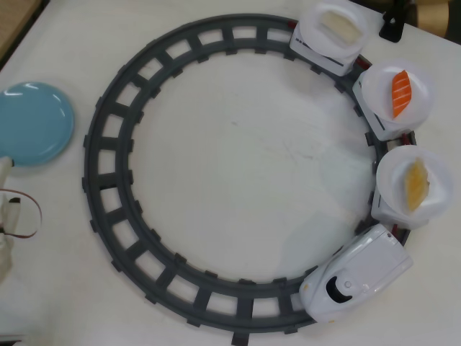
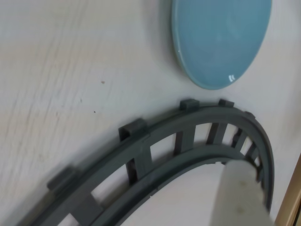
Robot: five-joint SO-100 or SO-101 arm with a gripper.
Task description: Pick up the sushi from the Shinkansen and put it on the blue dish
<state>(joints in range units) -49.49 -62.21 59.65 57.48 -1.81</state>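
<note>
The sushi (image 1: pixel 415 184), a pale yellow-orange egg piece, lies on the round white plate (image 1: pixel 395 173) of the car right behind the Shinkansen (image 1: pixel 356 281). The train stands on the track at the lower right of the overhead view. The blue dish (image 1: pixel 32 122) lies empty at the far left, outside the track. It also shows at the top of the wrist view (image 2: pixel 221 37). Only one white finger (image 2: pixel 240 193) of my gripper shows, at the bottom right of the wrist view, above the track near the dish and far from the train. Nothing is seen in it.
A dark grey ring of toy track (image 1: pixel 108 144) fills the table and crosses the wrist view (image 2: pixel 155 141). Two more cars carry a salmon piece (image 1: pixel 401 92) and a pale whitish piece (image 1: pixel 338 27). Arm parts with a wire (image 1: pixel 14 216) stand at the left edge.
</note>
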